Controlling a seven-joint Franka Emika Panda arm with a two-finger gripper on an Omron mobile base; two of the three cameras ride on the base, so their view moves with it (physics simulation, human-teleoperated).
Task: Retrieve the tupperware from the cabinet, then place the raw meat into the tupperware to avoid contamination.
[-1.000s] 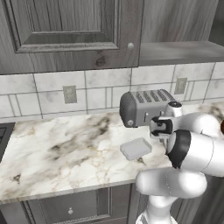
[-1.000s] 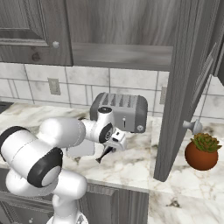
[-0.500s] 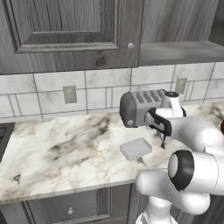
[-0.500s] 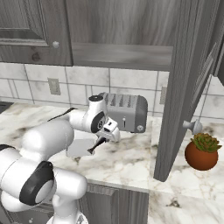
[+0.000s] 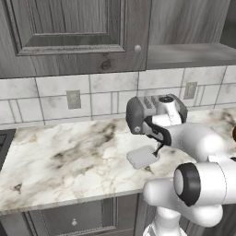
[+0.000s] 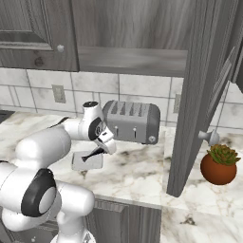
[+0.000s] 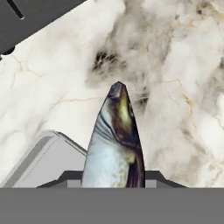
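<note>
My gripper [image 6: 101, 147] is shut on the raw meat [image 6: 92, 154], a slender dark fish that hangs tilted just above the counter. In the hand view the raw meat [image 7: 115, 139] points away from between the fingertips [image 7: 66, 176], silvery with a dark back. The tupperware [image 6: 87, 162] is a shallow whitish box lying flat on the marble, directly below and beside the fish tip. In the left base view the gripper [image 5: 158, 145] hovers at the right edge of the tupperware [image 5: 142, 157]. One corner of the tupperware [image 7: 41, 162] shows at the lower left of the hand view. The cabinet [image 6: 203, 90] door stands open.
A grey four-slot toaster [image 6: 132, 121] stands right behind the gripper against the tiled wall. A potted succulent [image 6: 218, 164] sits past the open door at the right. A closed cabinet door [image 5: 69, 33] hangs overhead at the left. Bare marble counter [image 5: 60, 156] stretches leftward.
The arm has swung its elbow round and carried the fish a little to the left, from in front of the toaster to over the tupperware's edge. The grip has stayed the same.
</note>
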